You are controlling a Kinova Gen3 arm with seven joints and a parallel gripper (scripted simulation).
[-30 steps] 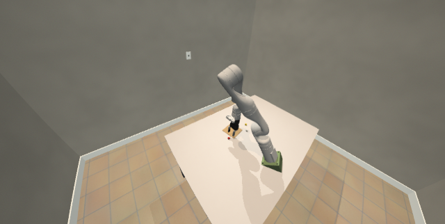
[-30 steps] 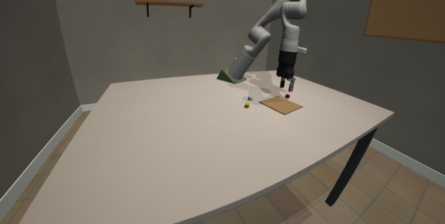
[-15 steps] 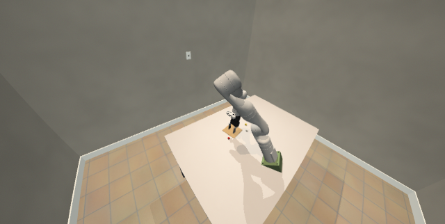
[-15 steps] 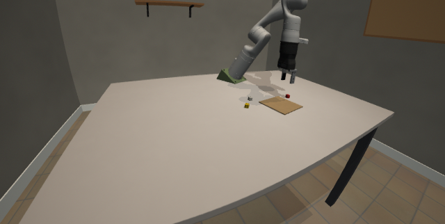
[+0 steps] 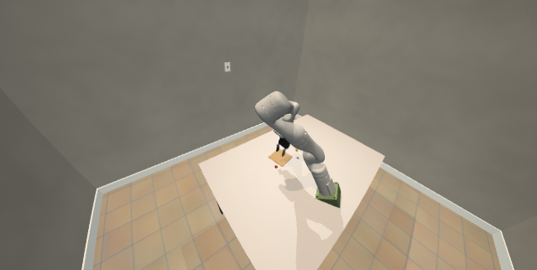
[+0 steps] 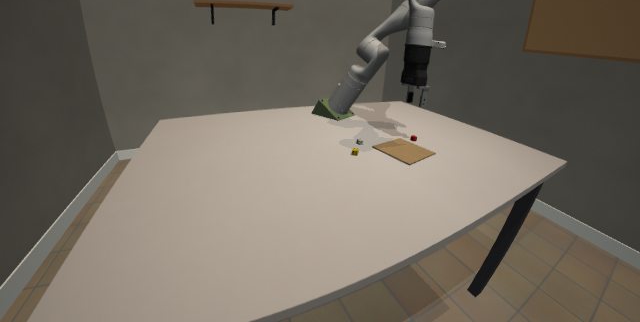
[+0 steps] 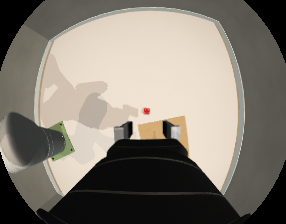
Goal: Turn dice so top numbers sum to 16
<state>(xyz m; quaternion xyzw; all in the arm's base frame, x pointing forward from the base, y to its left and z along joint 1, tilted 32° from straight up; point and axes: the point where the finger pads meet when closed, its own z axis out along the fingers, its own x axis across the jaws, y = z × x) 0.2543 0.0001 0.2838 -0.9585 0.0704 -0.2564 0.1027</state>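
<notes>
The tan mat (image 5: 280, 158) (image 6: 404, 152) (image 7: 180, 129) lies flat on the table with no dice on it. A red die (image 5: 276, 167) (image 6: 413, 138) (image 7: 146, 111) sits on the table just off one mat edge. A yellow die (image 5: 296, 150) (image 6: 355, 151) and a pale grey die (image 5: 298, 158) (image 6: 359, 141) sit close together on the table off the opposite side of the mat. Their top faces are too small to read. My gripper (image 5: 281, 150) (image 6: 417, 101) (image 7: 147, 127) is open and empty, pointing down, well above the mat's edge near the red die.
The arm's green base (image 5: 329, 196) (image 6: 330, 109) (image 7: 61, 143) stands on the white table (image 5: 260, 203) (image 6: 250, 187) beyond the dice. The table edge runs a short way past the mat. A wall shelf (image 6: 243, 5) hangs far behind.
</notes>
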